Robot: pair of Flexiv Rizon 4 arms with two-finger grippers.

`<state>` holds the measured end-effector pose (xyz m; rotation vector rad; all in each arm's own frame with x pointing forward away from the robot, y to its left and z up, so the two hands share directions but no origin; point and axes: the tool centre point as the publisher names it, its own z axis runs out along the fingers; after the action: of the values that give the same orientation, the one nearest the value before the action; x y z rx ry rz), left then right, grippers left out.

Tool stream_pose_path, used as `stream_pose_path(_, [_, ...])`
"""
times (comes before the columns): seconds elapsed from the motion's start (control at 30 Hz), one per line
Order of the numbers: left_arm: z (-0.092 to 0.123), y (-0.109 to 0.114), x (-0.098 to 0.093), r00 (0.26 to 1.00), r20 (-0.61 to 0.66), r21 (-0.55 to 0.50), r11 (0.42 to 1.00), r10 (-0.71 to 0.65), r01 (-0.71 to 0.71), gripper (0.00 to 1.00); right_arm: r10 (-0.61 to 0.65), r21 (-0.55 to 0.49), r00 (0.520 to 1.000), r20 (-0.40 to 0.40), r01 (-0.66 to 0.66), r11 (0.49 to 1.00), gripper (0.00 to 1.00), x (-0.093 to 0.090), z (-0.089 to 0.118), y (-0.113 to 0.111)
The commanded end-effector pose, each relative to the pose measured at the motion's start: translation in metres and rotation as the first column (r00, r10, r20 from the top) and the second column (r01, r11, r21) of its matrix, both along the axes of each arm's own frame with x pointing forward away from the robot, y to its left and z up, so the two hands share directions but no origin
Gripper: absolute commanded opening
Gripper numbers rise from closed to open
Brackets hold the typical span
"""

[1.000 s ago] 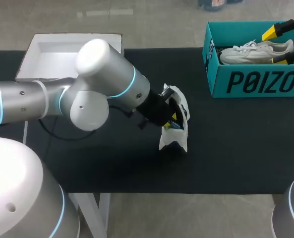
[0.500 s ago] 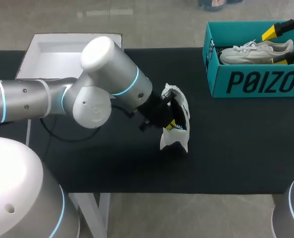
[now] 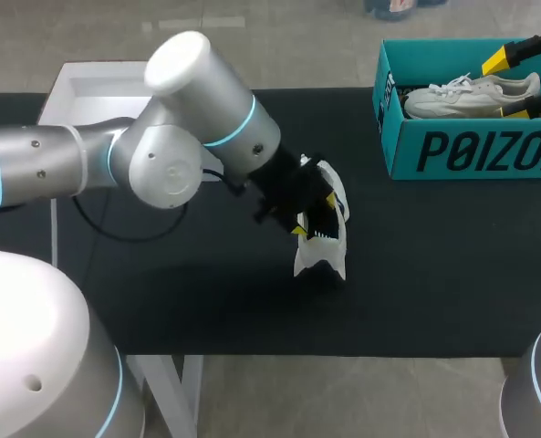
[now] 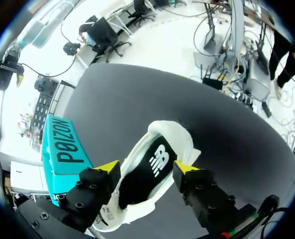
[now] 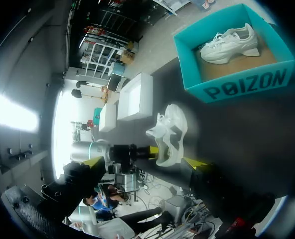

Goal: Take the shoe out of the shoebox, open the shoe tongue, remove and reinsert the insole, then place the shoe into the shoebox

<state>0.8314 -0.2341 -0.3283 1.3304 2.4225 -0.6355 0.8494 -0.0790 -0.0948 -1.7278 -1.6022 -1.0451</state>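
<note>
Left wrist view: left gripper (image 4: pixel 146 168) astride white lace-up sneaker (image 4: pixel 187 143), middle of black bench (image 3: pixel 161 301), black insole (image 4: pixel 157 155) bared; cannot tell whether clamped. Risks toppling sneaker or creasing insole if squeezed off-centre. Right gripper (image 3: pixel 498 88) released above teal cardboard shoebox (image 3: pixel 471 151), far right corner.

White shoe (image 3: pixel 321 257), black insole (image 4: pixel 147 170), teal shoebox (image 3: pixel 471 151), black table (image 3: pixel 434 274)
</note>
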Motion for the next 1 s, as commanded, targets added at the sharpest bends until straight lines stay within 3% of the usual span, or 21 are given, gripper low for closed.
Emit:
stream_pose_path(0.03, [0.003,0.0,0.001,1.0,-0.003,0.032,0.999,-0.018,0.018,0.94,0.0,-0.003,1.0,-0.002,0.0,1.0,1.0,0.001,0.0,0.0])
stream_pose_path(0.07, [0.004,-0.001,0.001,0.999,-0.005,0.06,0.998,-0.034,0.034,0.33,0.0,-0.003,1.0,-0.002,0.0,1.0,1.0,0.001,0.0,0.0])
stream_pose_path(0.1, [0.003,-0.001,0.001,0.999,-0.003,0.101,0.994,-0.045,0.045,0.0,0.0,-0.003,1.0,-0.002,0.0,1.0,1.0,0.001,0.0,0.0])
stream_pose_path(0.23, [-0.002,0.001,0.004,0.994,0.007,0.243,0.965,-0.105,0.1,0.0,0.0,-0.003,1.0,-0.002,0.0,1.0,1.0,0.001,0.0,0.0])
stream_pose_path(0.3, [-0.004,0.002,0.006,0.992,0.01,0.267,0.956,-0.125,0.118,0.0,0.0,-0.003,1.0,-0.002,0.0,1.0,1.0,0.001,0.0,0.0])
stream_pose_path(0.6, [-0.003,-0.007,0.004,0.979,0.019,0.313,0.931,-0.204,0.188,0.0,0.0,-0.003,1.0,-0.002,0.0,1.0,1.0,0.001,0.0,0.0])
stream_pose_path(1.0, [-0.047,-0.018,0.001,0.968,-0.021,0.343,0.907,-0.252,0.243,0.0,0.0,-0.003,1.0,-0.002,0.0,1.0,1.0,0.001,0.0,0.0])
